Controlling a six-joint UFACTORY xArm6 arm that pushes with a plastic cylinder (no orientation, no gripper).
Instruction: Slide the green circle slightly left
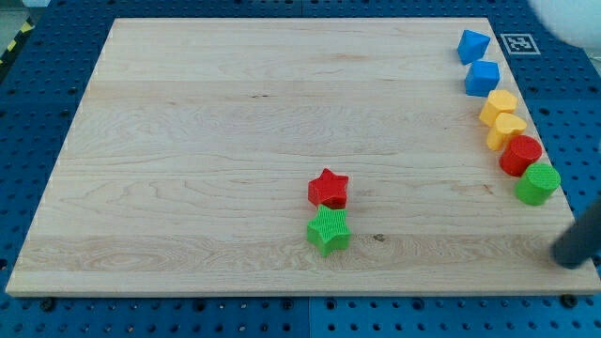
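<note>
The green circle [537, 183] sits at the board's right edge, at the lower end of a column of blocks. Above it in that column are a red circle [520, 154], two yellow blocks [506, 130] [499, 106], a blue cube [483, 78] and a blue triangle-like block [473, 45]. My tip [569, 259] is the blurred dark rod at the view's right edge, over the board's lower right corner, below and to the right of the green circle, not touching it.
A red star [328, 189] and a green star [329, 230] sit together at the board's lower middle. The wooden board [235, 141] lies on a blue perforated table. A white tag [517, 42] is beyond the top right corner.
</note>
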